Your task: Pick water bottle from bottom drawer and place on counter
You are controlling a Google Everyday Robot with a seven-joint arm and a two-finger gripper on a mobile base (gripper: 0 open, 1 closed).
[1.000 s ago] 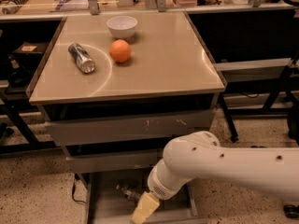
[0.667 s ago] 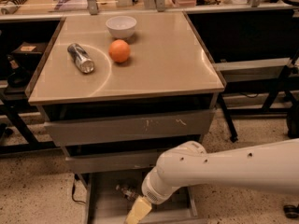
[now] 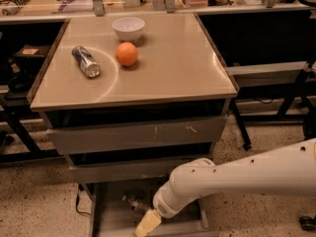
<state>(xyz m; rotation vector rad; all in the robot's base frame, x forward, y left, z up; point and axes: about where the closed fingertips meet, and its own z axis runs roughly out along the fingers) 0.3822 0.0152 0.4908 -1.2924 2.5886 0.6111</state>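
1. Now, at the left of the counter (image 3: 173, 73) a silver can (image 3: 86, 61) lies on its side; it is not the thing to be fetched.
2. Just right of it an orange (image 3: 127, 54) sits in front of a white bowl (image 3: 128, 28); a wide bare stretch of counter lies to their right, which I judge room enough for setting the bottle down.
3. Below, under the upper drawer fronts (image 3: 138, 135), the bottom drawer (image 3: 109, 215) stands pulled out; the water bottle (image 3: 134, 204) lies on the drawer floor towards the back, seemingly on its side, and partly hidden by the arm.
4. The tool (image 3: 147, 224) hangs low over the drawer, just to the right of the bottle and in front of it; over the last second it has slid a little leftward and down towards the bottle, then almost halted; whether it is released or clenched cannot be told, and the bottle does not look lifted.
5. The white arm (image 3: 247, 174) runs off to the right edge; its rounded wrist joint has sunk and moved left along with the tool; I read this as the close of the approach, so the grasp is probably not yet made, and the lift and the carry up to the counter all remain.
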